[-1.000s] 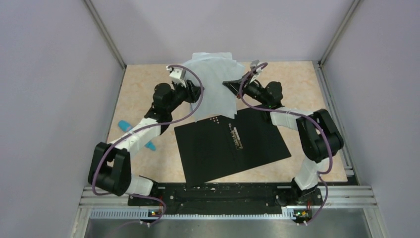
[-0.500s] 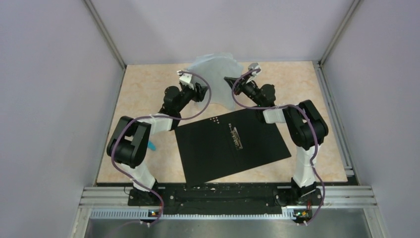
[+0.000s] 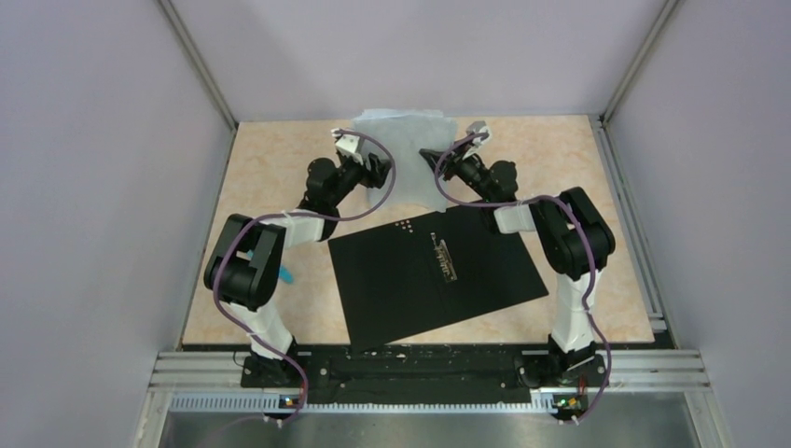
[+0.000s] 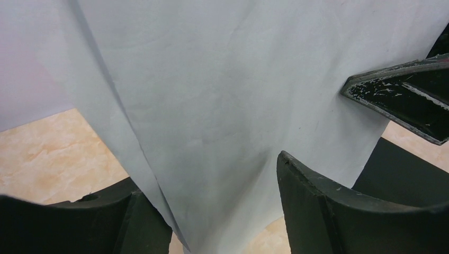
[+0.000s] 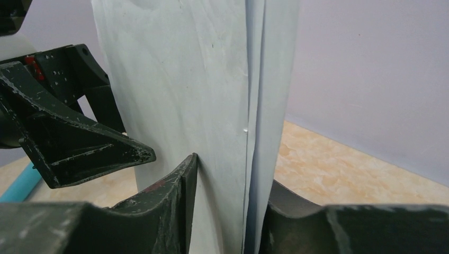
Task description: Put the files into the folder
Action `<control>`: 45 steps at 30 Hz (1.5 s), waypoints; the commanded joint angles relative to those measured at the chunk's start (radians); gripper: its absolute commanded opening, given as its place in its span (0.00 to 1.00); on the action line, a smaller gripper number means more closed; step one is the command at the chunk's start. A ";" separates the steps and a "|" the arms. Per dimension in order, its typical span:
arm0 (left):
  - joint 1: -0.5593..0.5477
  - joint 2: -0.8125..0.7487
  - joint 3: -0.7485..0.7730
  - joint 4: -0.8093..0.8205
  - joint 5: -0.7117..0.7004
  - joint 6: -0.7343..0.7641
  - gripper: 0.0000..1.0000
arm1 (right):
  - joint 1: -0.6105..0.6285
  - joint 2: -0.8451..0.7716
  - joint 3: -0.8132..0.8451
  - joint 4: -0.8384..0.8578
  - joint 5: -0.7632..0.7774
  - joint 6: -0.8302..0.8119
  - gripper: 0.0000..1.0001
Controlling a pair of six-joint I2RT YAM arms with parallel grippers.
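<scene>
At the far left a small light-blue object [image 3: 285,276] lies on the beige marbled worktop [image 3: 261,168], partly hidden behind the left arm. Further right, the left tool [image 3: 378,174] reaches toward the back of the worktop. The thin white paper sheets [image 3: 407,149] stand upright off the worktop and pass between its dark fingers [image 4: 339,211]. The left wrist view does not show whether those fingers press the paper or merely flank it. The right tool [image 3: 438,159] meets the same sheets from the other side, its gap narrow and its fingers [image 5: 174,190] opening around the paper's edge. In front of both tools, the flat rectangular folder [image 3: 401,289] lies open on the worktop, matte black side up, with its metal spine clip [image 3: 445,257] running down the middle.
</scene>
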 commanded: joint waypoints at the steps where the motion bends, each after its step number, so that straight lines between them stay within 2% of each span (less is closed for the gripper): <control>1: 0.008 -0.003 0.010 0.052 0.077 -0.019 0.71 | 0.006 -0.030 -0.030 0.075 -0.028 -0.003 0.37; 17: 0.031 -0.096 -0.049 0.002 0.257 -0.021 0.74 | 0.002 -0.116 -0.169 0.107 -0.080 0.036 0.56; 29: 0.055 -0.116 -0.048 -0.010 0.242 -0.020 0.73 | 0.018 -0.088 -0.112 0.064 -0.105 0.043 0.58; 33: 0.054 -0.091 -0.003 -0.021 0.291 -0.051 0.76 | 0.020 -0.097 -0.108 0.039 -0.104 0.024 0.58; 38: 0.050 -0.065 0.002 0.045 0.303 -0.111 0.77 | 0.020 -0.119 -0.108 0.004 -0.099 0.000 0.59; 45: 0.021 -0.045 0.018 0.053 0.295 -0.124 0.77 | 0.018 -0.143 -0.131 -0.002 -0.094 -0.008 0.61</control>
